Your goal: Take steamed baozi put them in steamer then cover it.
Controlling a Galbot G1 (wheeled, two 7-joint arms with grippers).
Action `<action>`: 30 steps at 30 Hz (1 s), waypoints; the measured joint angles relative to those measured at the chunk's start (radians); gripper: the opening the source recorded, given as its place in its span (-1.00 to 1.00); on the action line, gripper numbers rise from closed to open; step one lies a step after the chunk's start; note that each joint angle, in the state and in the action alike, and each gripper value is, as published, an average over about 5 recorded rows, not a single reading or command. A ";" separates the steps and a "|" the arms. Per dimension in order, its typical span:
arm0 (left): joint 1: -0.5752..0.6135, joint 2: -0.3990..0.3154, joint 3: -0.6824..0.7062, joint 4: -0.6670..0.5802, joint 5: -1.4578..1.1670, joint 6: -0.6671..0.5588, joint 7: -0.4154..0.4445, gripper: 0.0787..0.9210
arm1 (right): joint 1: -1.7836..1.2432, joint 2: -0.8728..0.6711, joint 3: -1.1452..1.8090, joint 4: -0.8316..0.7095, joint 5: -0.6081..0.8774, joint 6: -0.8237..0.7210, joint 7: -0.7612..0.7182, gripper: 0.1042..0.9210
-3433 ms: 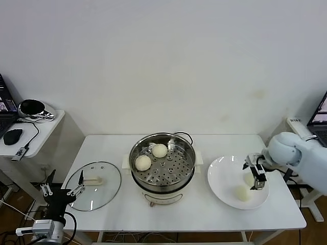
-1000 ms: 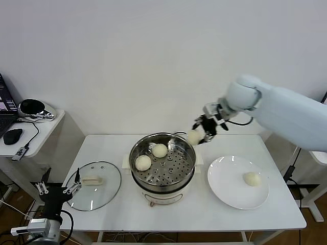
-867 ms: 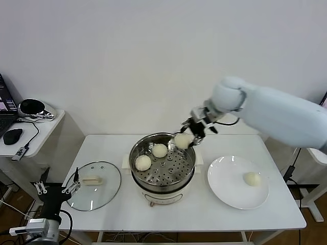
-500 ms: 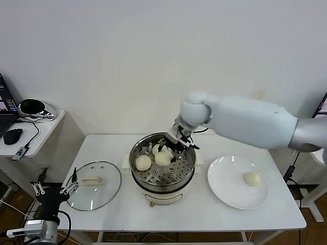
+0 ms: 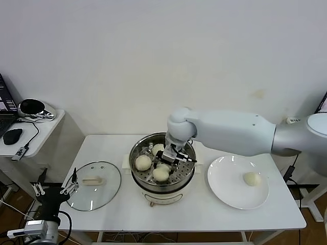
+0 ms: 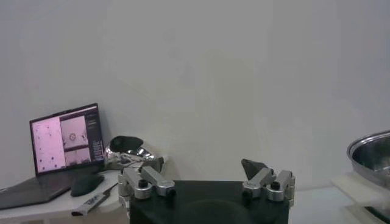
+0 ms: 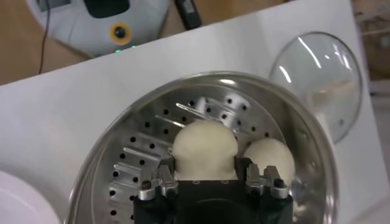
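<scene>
Steamer [image 5: 138,153]: three baozi on tray. Right gripper [image 7: 207,179]: fingers astride the nearest baozi [image 7: 205,148]. Left gripper [image 6: 207,182]: fingers spread, beside desk [image 5: 102,143].

My steamer [image 5: 162,162] is shiny steel, its perforated tray [image 7: 152,159] brushed metal. The steamed baozi [image 7: 205,149] between my fingers looks smooth and matt. At lower left, the cover [image 5: 95,185] is clear glossy glass.
</scene>
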 measured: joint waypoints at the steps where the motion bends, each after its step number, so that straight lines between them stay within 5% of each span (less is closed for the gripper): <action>1: 0.000 0.000 0.000 0.002 0.000 -0.001 0.000 0.77 | -0.001 0.001 -0.001 0.000 -0.003 0.005 0.000 0.25; 12: -0.006 0.005 -0.001 0.010 -0.001 -0.004 0.000 0.77 | 0.027 -0.018 0.011 0.005 -0.016 0.025 -0.005 0.75; 30: -0.032 0.034 0.019 0.025 -0.005 -0.011 0.001 0.77 | 0.113 -0.337 0.100 0.104 0.080 -0.458 -0.021 0.76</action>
